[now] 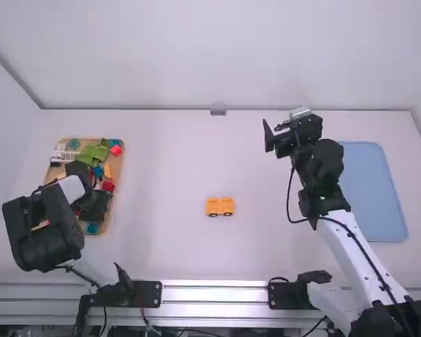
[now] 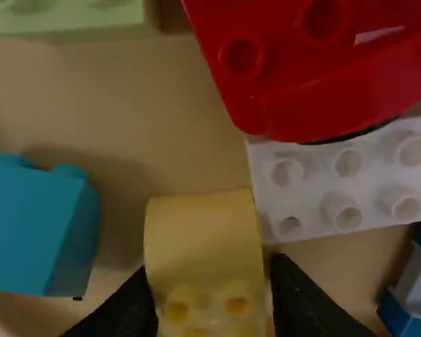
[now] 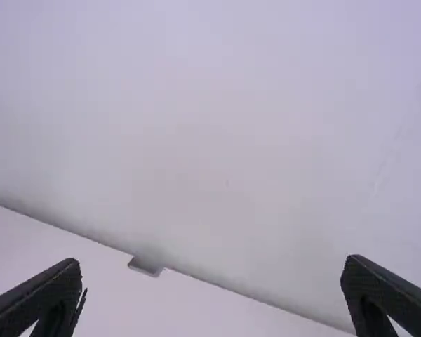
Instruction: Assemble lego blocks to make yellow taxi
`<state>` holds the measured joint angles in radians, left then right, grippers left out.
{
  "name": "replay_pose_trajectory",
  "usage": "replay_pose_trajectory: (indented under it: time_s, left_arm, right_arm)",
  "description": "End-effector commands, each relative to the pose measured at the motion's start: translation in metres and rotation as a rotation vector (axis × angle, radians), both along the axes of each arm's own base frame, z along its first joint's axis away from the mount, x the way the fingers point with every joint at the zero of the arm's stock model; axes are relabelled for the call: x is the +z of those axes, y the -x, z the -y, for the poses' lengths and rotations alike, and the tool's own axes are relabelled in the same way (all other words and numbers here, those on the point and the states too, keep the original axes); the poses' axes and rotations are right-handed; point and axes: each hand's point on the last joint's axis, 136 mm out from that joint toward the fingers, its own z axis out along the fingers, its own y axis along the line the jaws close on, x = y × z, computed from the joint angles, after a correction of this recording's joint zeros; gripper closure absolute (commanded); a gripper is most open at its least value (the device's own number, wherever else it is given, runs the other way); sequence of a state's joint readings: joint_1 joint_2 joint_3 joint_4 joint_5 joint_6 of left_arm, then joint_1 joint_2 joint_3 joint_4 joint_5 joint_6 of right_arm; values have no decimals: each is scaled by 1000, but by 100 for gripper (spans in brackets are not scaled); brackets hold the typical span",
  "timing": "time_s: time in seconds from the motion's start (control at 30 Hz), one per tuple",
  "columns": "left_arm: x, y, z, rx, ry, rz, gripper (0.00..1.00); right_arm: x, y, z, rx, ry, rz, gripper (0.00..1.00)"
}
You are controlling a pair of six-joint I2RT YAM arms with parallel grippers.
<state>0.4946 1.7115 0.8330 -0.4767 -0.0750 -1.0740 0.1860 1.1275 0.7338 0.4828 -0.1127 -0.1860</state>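
I record 1 tray (image 1: 120, 168) at left on my table (image 1: 168, 161), blocks (image 1: 95, 153) inside. 1 wheeled piece (image 1: 220, 206) sits between tray and 1 mat (image 1: 373, 189) at right, well apart from both.

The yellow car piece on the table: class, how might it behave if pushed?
The yellow car piece would probably roll, since dark wheels show along its near edge. Its blocky look suggests it would stay stiff.

At nine o'clock in the high view, we see a tray (image 1: 119, 168) of smooth, wood-like material; at three, a smooth, matt mat (image 1: 379, 203); at six, a metal rail (image 1: 214, 293) with a dull sheen. In the left wrist view, we note a red block (image 2: 295, 98) of glossy plastic.
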Motion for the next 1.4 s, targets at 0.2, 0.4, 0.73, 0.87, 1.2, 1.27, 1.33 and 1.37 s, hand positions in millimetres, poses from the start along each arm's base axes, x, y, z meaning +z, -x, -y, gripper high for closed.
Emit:
replay_pose_trajectory:
  time_s: [0.2, 0.4, 0.73, 0.87, 1.2, 1.27, 1.33, 1.37]
  left_arm:
    - [31, -14, 2, 29, 56, 28, 98]
    - [72, -31, 20, 101, 31, 67, 98]
    - [87, -78, 134, 43, 77, 199, 98]
    - [80, -83, 175, 88, 117, 207, 98]
    - [54, -72, 255, 29, 225, 132, 98]
    - [50, -71, 268, 0, 259, 121, 98]
    - [47, -71, 276, -18, 270, 120, 98]
    - [44, -70, 280, -15, 275, 113, 98]
  right_arm:
    - [20, -2, 0, -1, -14, 41, 2]
    - [20, -2, 0, -1, -13, 39, 2]
    - [19, -2, 0, -2, -80, 15, 2]
    - [19, -2, 0, -2, -80, 15, 2]
    - [15, -2, 0, -3, -77, 0, 2]
    - [14, -2, 0, -3, -76, -6, 2]
    - [13, -2, 0, -3, -75, -10, 2]
    - [12, -2, 0, -4, -75, -14, 2]
